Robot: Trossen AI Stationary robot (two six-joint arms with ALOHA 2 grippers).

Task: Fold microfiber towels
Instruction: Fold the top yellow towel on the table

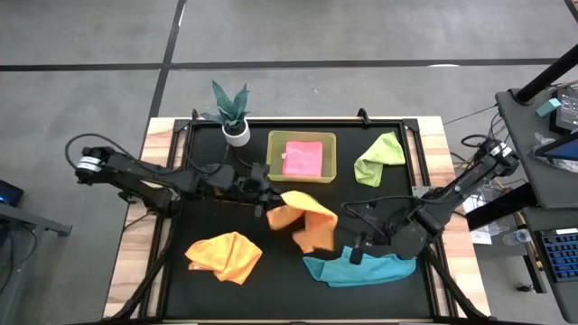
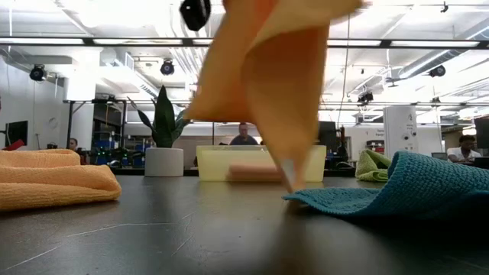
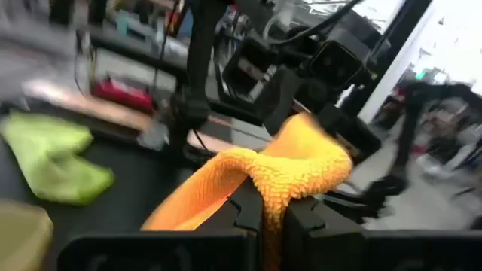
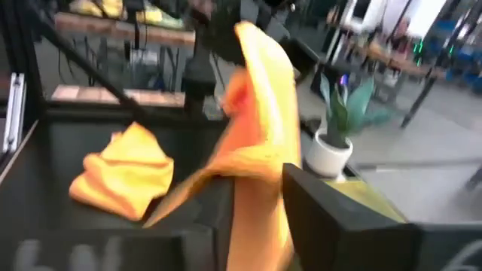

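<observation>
An orange-yellow towel (image 1: 305, 223) hangs over the middle of the black table between my two grippers. My left gripper (image 1: 269, 206) is shut on its left end, and my right gripper (image 1: 350, 246) is open near its right end. A second orange-yellow towel (image 1: 226, 255) lies crumpled at the near left. A teal towel (image 1: 361, 269) lies bunched at the near right, under my right gripper. A lime green towel (image 1: 379, 161) lies crumpled at the far right. A pink towel (image 1: 302, 158) lies in the yellow-green bin (image 1: 330, 158). My left gripper pinches a bunched fold (image 3: 280, 181) of the orange-yellow towel between its two fingers, coming level from the table's left. The towel arches out beyond the fingertips, lifted off the table. My right gripper is open near the towel's other end (image 4: 256, 203), coming from the table's right. The towel rises toward my left gripper. Its lowest corner (image 2: 289, 182) hangs down to about table height by the teal towel's edge (image 2: 321, 197); whether it touches, I cannot tell.
A potted plant (image 1: 233, 113) stands at the far edge, left of the bin. The black mat has a raised frame (image 1: 298, 120) around it. Bare mat shows at the near middle (image 1: 280, 289). People sit in the room beyond the table (image 2: 244, 136).
</observation>
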